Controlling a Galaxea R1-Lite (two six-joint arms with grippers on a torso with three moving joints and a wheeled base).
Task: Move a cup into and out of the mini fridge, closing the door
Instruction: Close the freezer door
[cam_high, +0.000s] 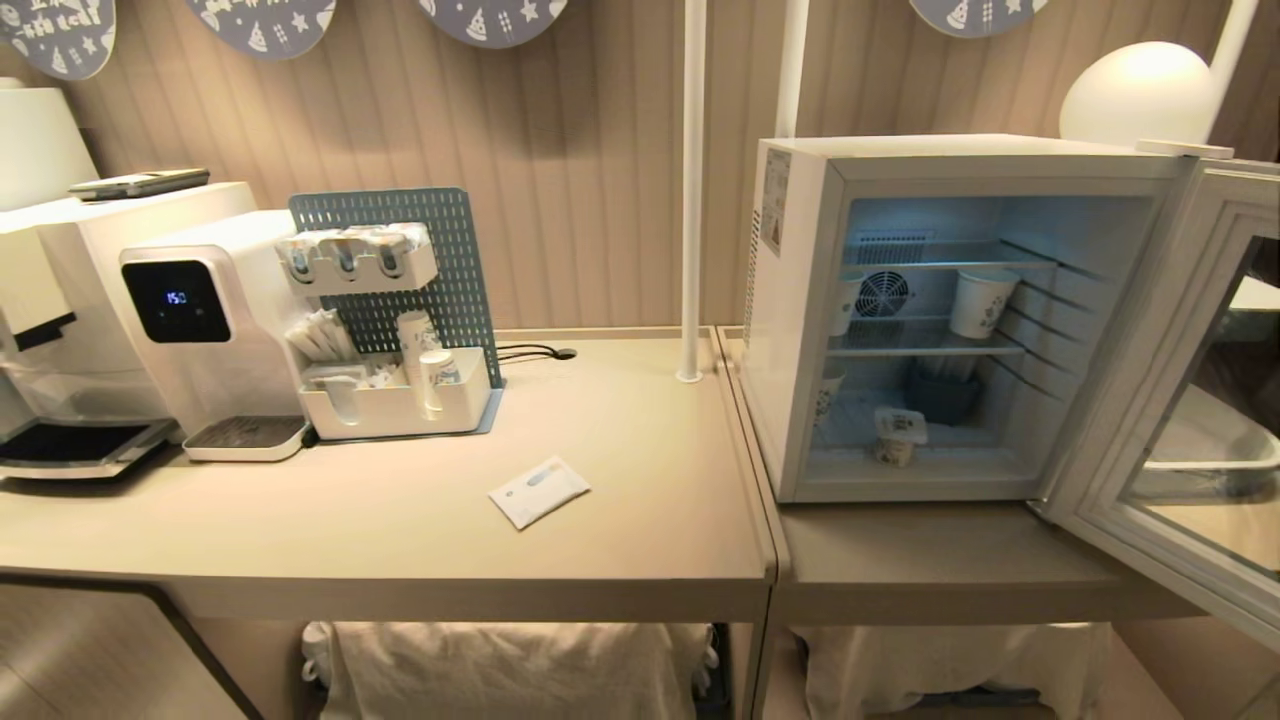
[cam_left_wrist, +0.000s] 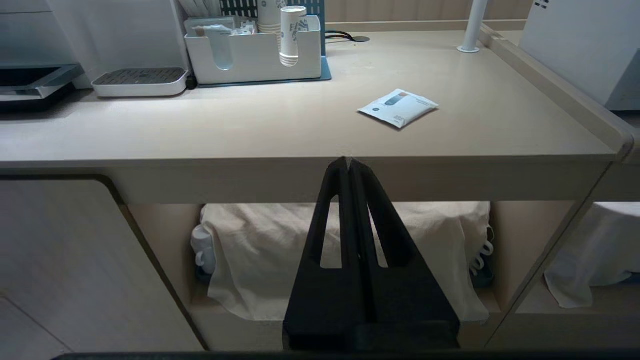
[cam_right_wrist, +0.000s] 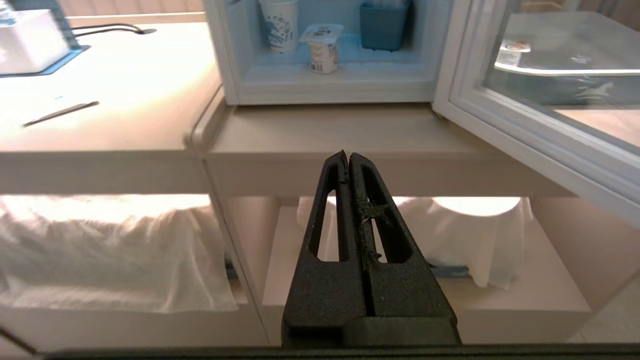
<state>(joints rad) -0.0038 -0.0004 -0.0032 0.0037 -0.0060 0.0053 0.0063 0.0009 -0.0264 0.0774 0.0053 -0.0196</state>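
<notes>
My left gripper (cam_left_wrist: 348, 161) hangs low before the counter's front edge, fingers pressed together, holding nothing. My right gripper (cam_right_wrist: 348, 155) sits just as low before the ledge under the mini fridge (cam_high: 800, 300), fingers pressed together too, empty. The door (cam_high: 1160, 400) stands swung wide to the right. The cup (cam_high: 898, 436) rests on the fridge floor near the front, a blue bin (cam_high: 943, 395) behind it.

The water dispenser's (cam_high: 215, 330) dark display (cam_high: 176, 300) reads "150"; other print is illegible.
</notes>
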